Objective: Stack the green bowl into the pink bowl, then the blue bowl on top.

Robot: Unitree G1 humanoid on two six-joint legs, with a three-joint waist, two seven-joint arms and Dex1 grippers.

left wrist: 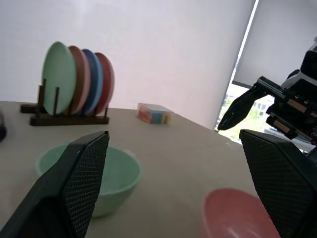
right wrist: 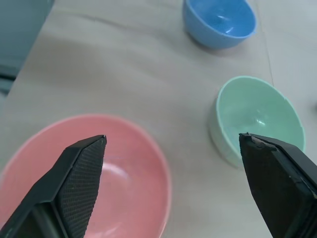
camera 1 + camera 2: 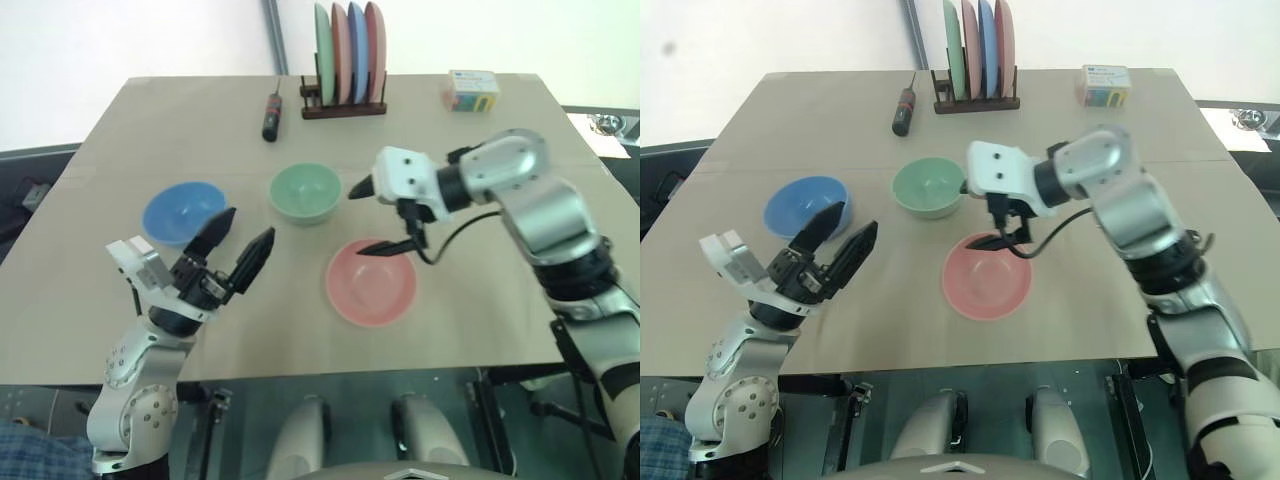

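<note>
Right gripper (image 3: 377, 217) spread wide and empty, hanging between the green bowl (image 3: 304, 192) and pink bowl (image 3: 371, 281), likely lining up to take the green one. Left gripper (image 3: 236, 245) also spread and empty, near the blue bowl (image 3: 183, 211). All three bowls sit apart on the table (image 3: 480, 300); nothing stacked yet.
</note>
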